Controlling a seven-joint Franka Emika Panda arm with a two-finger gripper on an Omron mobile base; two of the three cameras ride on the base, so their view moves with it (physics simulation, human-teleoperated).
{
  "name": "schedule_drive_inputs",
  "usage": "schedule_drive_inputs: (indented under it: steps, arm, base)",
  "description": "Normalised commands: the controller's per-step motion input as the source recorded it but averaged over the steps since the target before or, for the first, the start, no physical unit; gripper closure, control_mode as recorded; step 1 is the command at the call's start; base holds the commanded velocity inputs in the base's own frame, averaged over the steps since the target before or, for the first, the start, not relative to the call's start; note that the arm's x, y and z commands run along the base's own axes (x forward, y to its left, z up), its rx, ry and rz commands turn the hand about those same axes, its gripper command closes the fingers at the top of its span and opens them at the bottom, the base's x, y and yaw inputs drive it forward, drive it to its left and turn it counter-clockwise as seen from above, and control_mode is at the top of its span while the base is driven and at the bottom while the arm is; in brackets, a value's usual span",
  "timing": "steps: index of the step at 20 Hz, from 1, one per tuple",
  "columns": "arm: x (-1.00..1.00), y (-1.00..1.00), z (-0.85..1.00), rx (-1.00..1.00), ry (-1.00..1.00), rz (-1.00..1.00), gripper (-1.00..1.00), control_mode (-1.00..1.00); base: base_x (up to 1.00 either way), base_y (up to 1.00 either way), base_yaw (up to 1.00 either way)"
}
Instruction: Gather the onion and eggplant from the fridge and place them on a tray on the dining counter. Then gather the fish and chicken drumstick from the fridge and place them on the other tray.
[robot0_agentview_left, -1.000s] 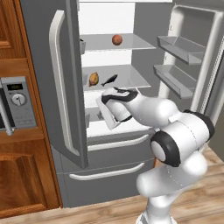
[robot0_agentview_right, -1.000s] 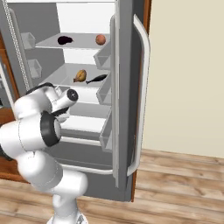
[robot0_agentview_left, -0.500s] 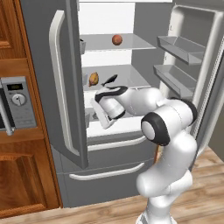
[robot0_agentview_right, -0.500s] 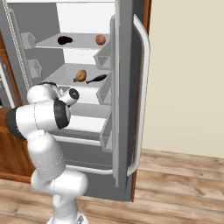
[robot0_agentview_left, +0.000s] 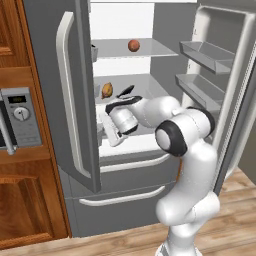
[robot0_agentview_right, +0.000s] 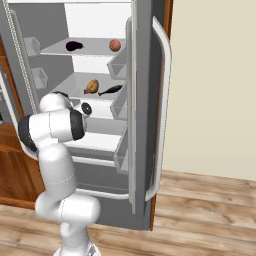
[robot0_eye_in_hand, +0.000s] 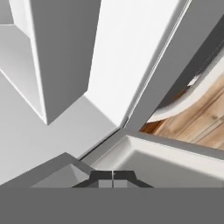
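Inside the open fridge, the onion (robot0_agentview_left: 133, 45) (robot0_agentview_right: 115, 45) rests on the upper shelf, with the dark eggplant (robot0_agentview_right: 74, 46) further left on that shelf. One shelf lower lie the brown chicken drumstick (robot0_agentview_left: 107, 90) (robot0_agentview_right: 92, 86) and the dark fish (robot0_agentview_left: 125, 91) (robot0_agentview_right: 111, 90) side by side. My gripper (robot0_agentview_left: 113, 140) (robot0_eye_in_hand: 113, 177) is shut and holds nothing. It sits inside the fridge below the drumstick's shelf, pointing down and left over the white lower shelf (robot0_agentview_left: 135, 145), touching none of the food.
The left fridge door (robot0_agentview_left: 70, 95) stands open close beside my hand; the right door (robot0_agentview_left: 220, 85) with its bins (robot0_agentview_left: 205, 52) stands open on the other side. A wooden cabinet with a microwave panel (robot0_agentview_left: 20, 117) flanks the fridge. Wood floor (robot0_agentview_right: 200, 210) lies below.
My elbow has swung in toward the fridge, and the hand has shifted slightly left under the drumstick's shelf. The gripper stayed shut and the food has not moved.
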Motion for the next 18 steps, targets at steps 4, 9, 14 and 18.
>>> schedule_drive_inputs:
  steps: [4, 9, 14, 18]
  arm:
    - [0.18, 0.25, -0.14, 0.08, 0.04, 0.00, 1.00, -1.00]
    - [0.18, 0.29, -0.14, 0.02, 0.10, 0.00, 1.00, -1.00]
    - [0.12, 0.25, -0.01, 0.01, 0.15, 0.03, 1.00, -1.00]
    - [0.01, 0.14, 0.04, 0.08, 0.09, 0.04, 1.00, -1.00]
  base:
    - [0.00, 0.00, 0.00]
    - [0.00, 0.00, 0.00]
    - [0.00, 0.00, 0.00]
    - [0.00, 0.00, 0.00]
